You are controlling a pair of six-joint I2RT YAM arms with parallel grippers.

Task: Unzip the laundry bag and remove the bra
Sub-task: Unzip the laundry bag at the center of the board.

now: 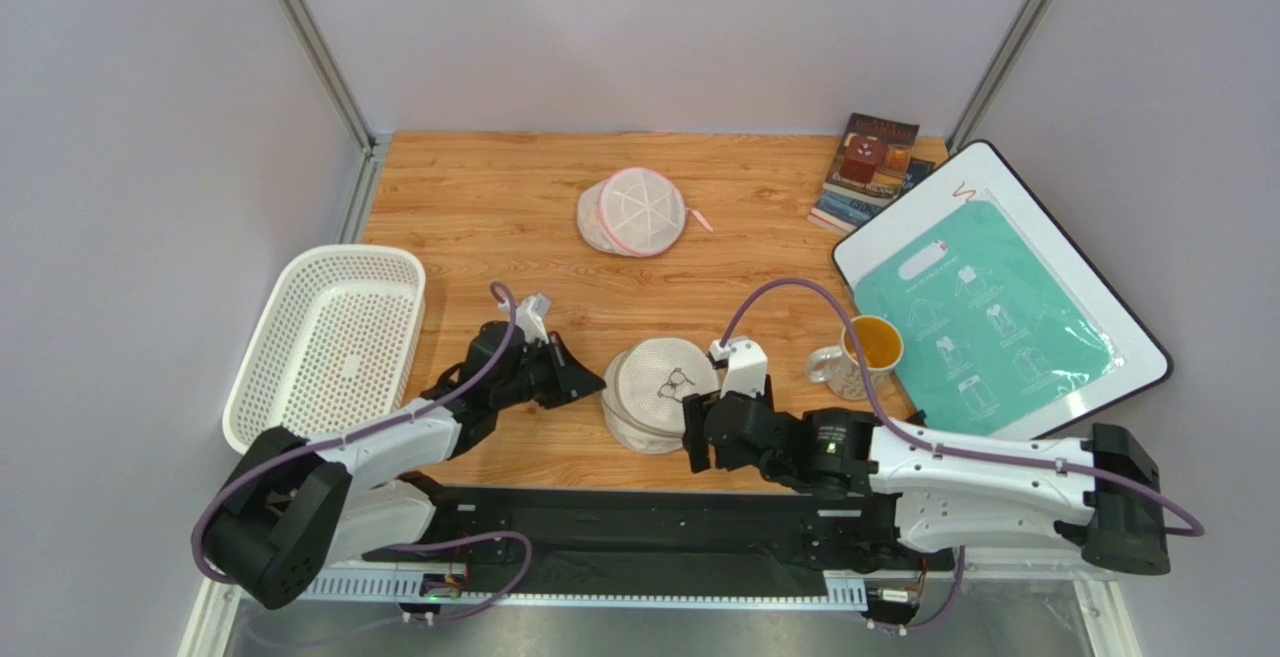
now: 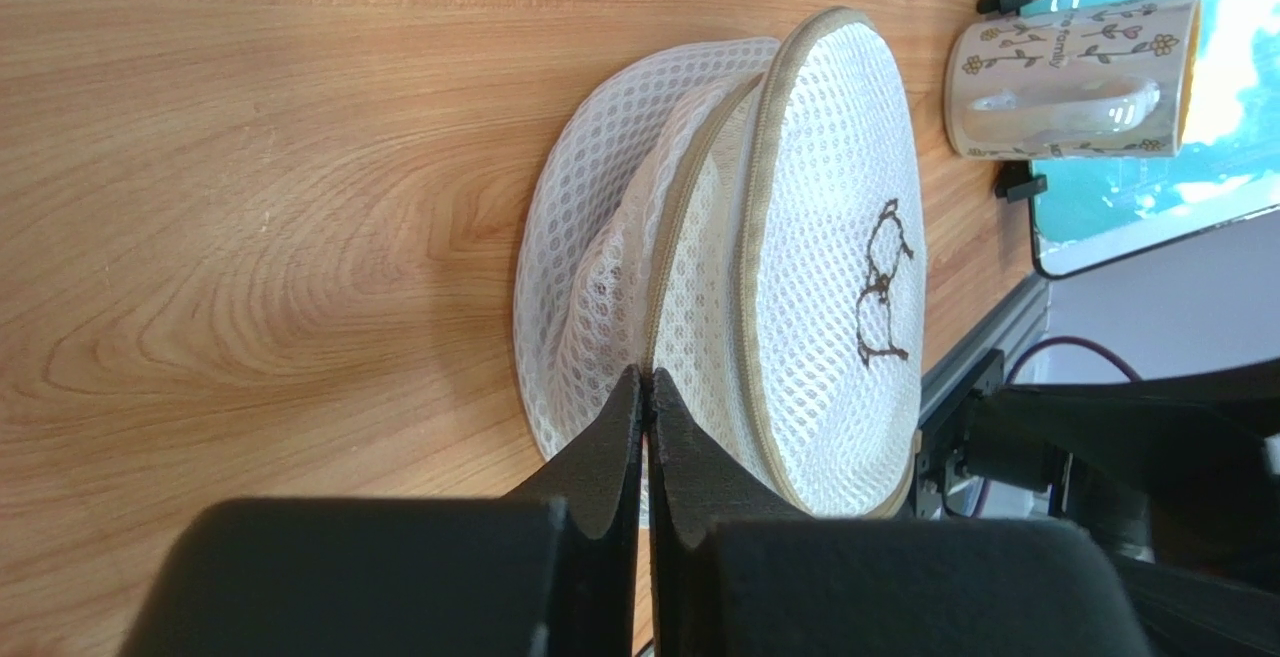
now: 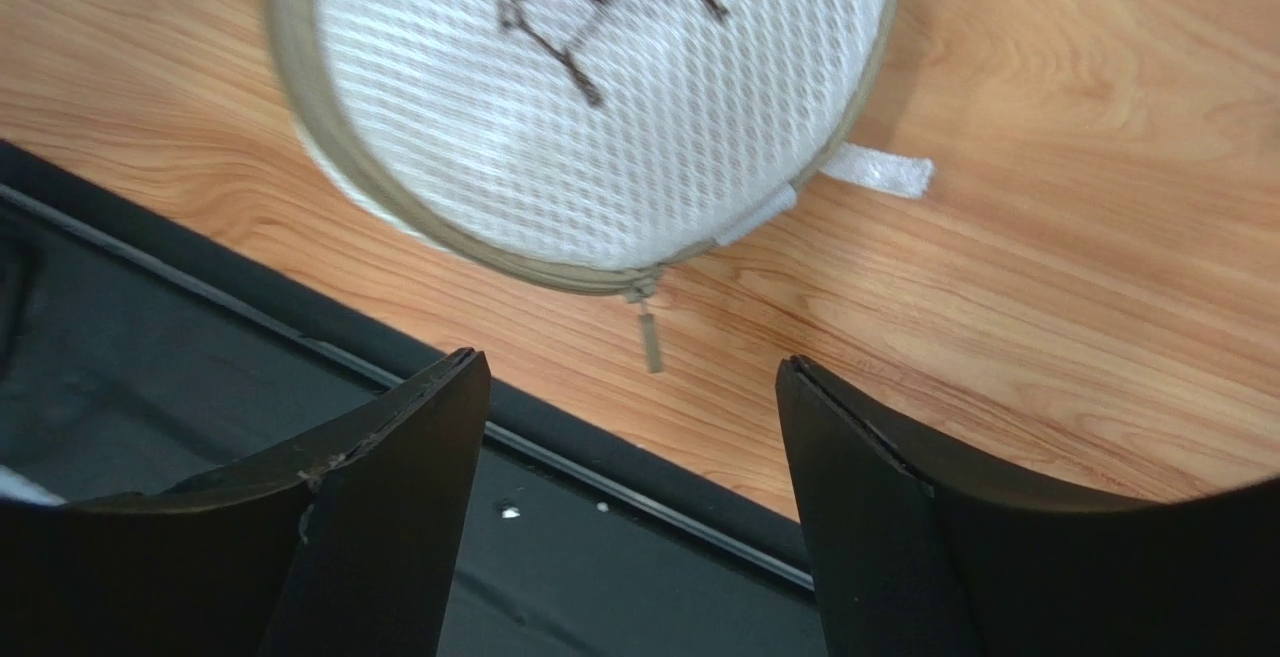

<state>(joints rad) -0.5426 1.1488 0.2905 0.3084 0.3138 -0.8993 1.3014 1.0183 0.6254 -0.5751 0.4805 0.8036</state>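
Observation:
The laundry bag point(image 1: 661, 387), a round beige-white mesh pouch with a dark bra pictogram, lies near the table's front edge between both arms. My left gripper point(image 1: 598, 377) is at its left rim. In the left wrist view the gripper point(image 2: 649, 375) is shut, pinching the bag point(image 2: 796, 237) at the zip seam. My right gripper point(image 1: 694, 432) is open at the bag's near right side. In the right wrist view the gripper point(image 3: 631, 365) holds nothing, and the zip pull point(image 3: 649, 335) hangs from the bag point(image 3: 586, 87) just ahead of its jaws. The bra is hidden.
A second round mesh pouch with pink trim point(image 1: 639, 212) lies at the back. A white basket point(image 1: 323, 342) stands left. A flowered mug point(image 1: 864, 350), a white board with a teal sheet point(image 1: 999, 297) and books point(image 1: 872, 162) are on the right. The black base rail point(image 3: 181, 342) runs under the right gripper.

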